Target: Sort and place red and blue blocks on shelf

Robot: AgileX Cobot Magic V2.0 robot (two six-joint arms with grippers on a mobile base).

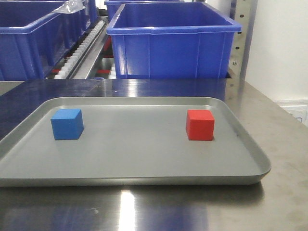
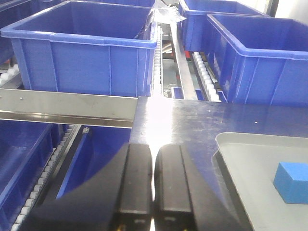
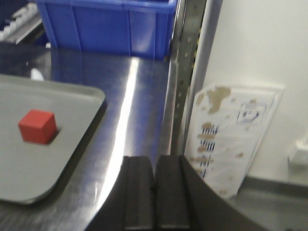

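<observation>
Currently logged: first step, nothing picked yet.

- **Blocks, two:** one blue block [image 1: 67, 123] on the left of the grey tray [image 1: 144, 179], one red block [image 1: 200, 124] on its right. They sit well apart, and the tray sits on the bench [image 1: 274, 115].
- **Grippers, two:** left gripper [image 2: 154, 151] and right gripper [image 3: 154, 163], fingers pressed together, holding nothing, both off the tray.
- **Blue bins [image 1: 173, 45]:** three counted in the front view, on the shelf [image 2: 62, 107].

Next, I judge, I must spread one pair of fingers and descend over the nearer block.
</observation>
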